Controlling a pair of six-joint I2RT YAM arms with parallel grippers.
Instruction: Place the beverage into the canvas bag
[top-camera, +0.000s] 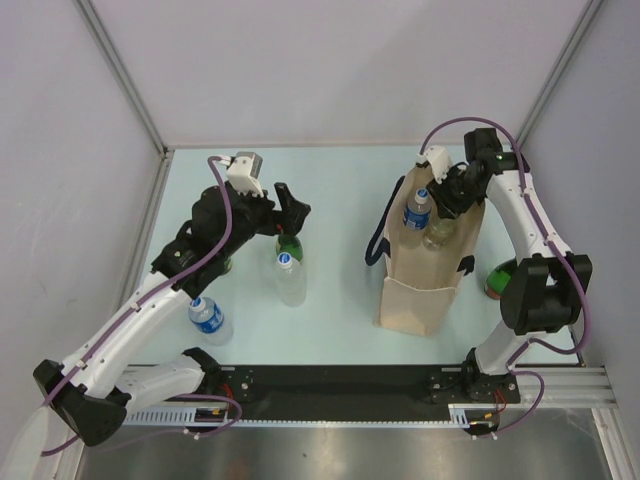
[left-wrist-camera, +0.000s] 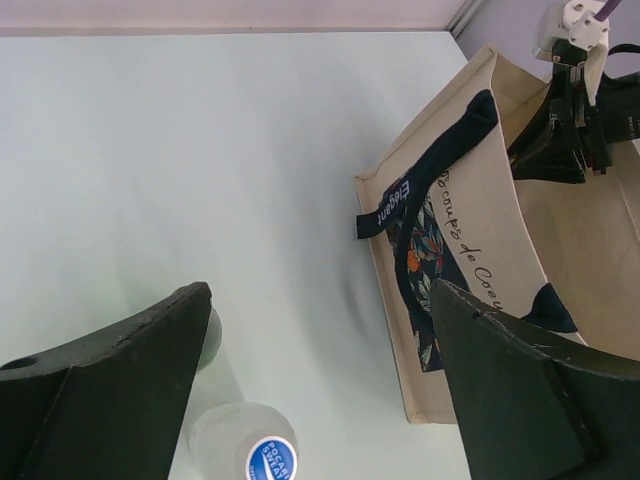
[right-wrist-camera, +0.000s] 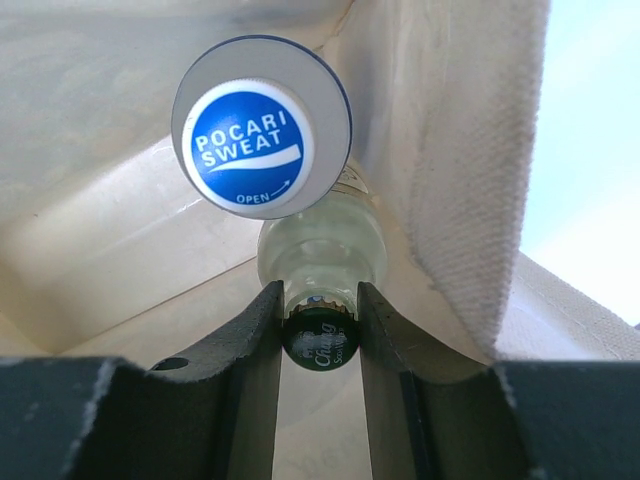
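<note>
The beige canvas bag (top-camera: 413, 288) with navy handles stands upright right of centre. My right gripper (top-camera: 450, 203) reaches into its open top and is shut on the neck of a clear glass bottle (right-wrist-camera: 322, 255) with a green cap; in the right wrist view the gripper (right-wrist-camera: 320, 320) holds it inside the bag. A Pocari Sweat bottle (right-wrist-camera: 262, 140) stands in the bag beside it, also seen from above (top-camera: 417, 209). My left gripper (top-camera: 288, 212) is open and empty, above a green-capped bottle (top-camera: 289, 246) and a Pocari bottle (top-camera: 290, 277).
Another Pocari bottle (top-camera: 208, 319) stands near the left arm. A bottle with a green and red top (top-camera: 496, 281) stands right of the bag by the right arm. In the left wrist view, a Pocari cap (left-wrist-camera: 270, 458) lies below the open left gripper (left-wrist-camera: 320, 300), with the bag (left-wrist-camera: 480, 240) to the right.
</note>
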